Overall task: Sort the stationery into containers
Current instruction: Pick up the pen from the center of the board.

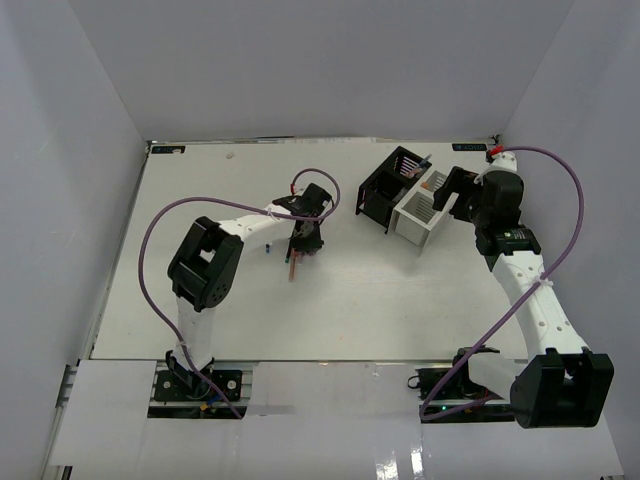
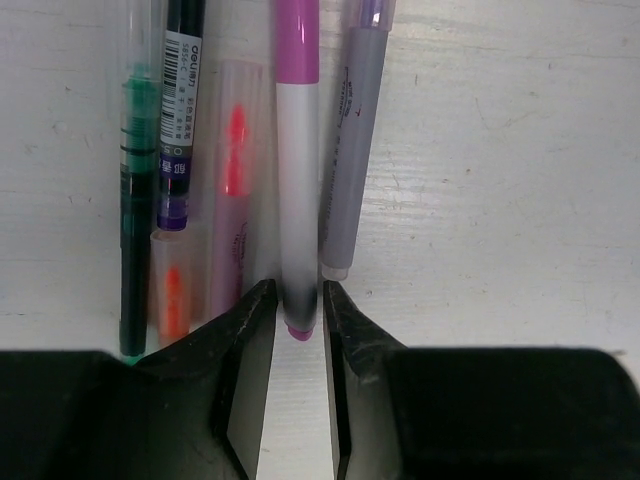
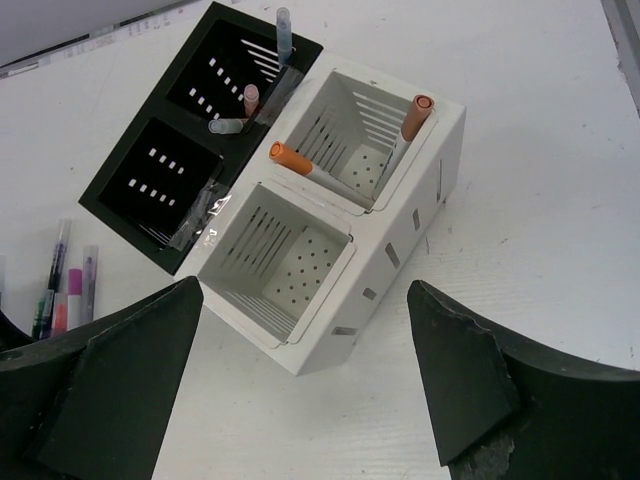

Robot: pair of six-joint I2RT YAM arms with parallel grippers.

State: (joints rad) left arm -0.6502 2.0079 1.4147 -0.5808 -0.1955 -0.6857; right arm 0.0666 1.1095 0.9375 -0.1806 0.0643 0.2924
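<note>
Several pens lie side by side on the table under my left gripper point(image 1: 303, 243). In the left wrist view they are a green pen point(image 2: 133, 200), a black-and-purple pen point(image 2: 178, 110), orange highlighters point(image 2: 232, 190), a pink-and-white marker point(image 2: 297, 150) and a grey marker point(image 2: 345, 150). My left gripper point(image 2: 298, 290) has its jaws narrowed on the near end of the pink-and-white marker, which rests on the table. My right gripper point(image 3: 300, 400) is wide open and empty above the white box point(image 3: 400, 240). Two orange markers point(image 3: 300, 160) stand in its far compartment. The black box point(image 3: 150, 170) holds three pens point(image 3: 250, 98).
The black box point(image 1: 385, 185) and white box point(image 1: 425, 210) stand side by side at the back right. White walls enclose the table on the left, back and right. A small red cable plug sits on my right arm. Purple cables loop over both arms.
</note>
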